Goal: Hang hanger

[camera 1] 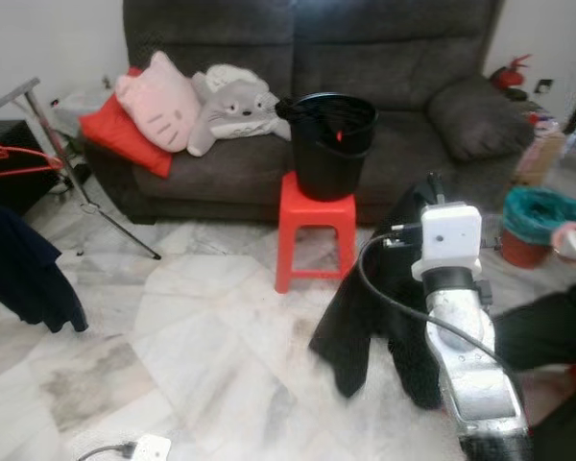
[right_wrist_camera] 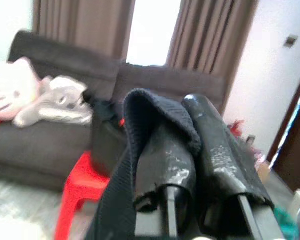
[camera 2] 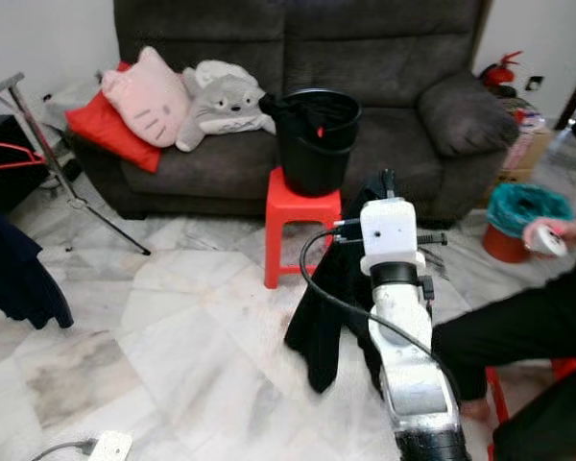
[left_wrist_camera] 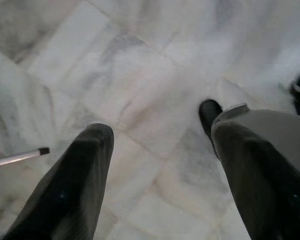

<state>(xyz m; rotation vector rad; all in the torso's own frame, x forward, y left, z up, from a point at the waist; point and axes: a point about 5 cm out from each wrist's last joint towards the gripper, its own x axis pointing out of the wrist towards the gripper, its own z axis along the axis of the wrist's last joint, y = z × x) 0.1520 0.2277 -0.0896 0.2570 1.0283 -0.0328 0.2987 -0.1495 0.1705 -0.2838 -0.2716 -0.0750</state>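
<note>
My right gripper (camera 1: 432, 182) is raised in front of me, right of the red stool. Its fingers (right_wrist_camera: 210, 145) are shut on a black garment (camera 1: 365, 317) that hangs down from them toward the floor. The cloth (right_wrist_camera: 115, 195) drapes over one finger in the right wrist view; I cannot make out a hanger inside it. At the far left stands a clothes rack (camera 1: 48, 125) with a red hanger (camera 1: 10, 158) and a dark blue garment (camera 1: 24, 269) on it. My left gripper (left_wrist_camera: 160, 130) hangs open above the marble floor, holding nothing.
A black bucket (camera 1: 333, 144) sits on the red stool (camera 1: 314, 230) before a dark sofa (camera 1: 403, 58) with cushions. A person's hand (camera 1: 574, 240) and dark trouser leg are at the right, near a teal bin (camera 1: 535, 223). The white top of my left wrist shows above the floor.
</note>
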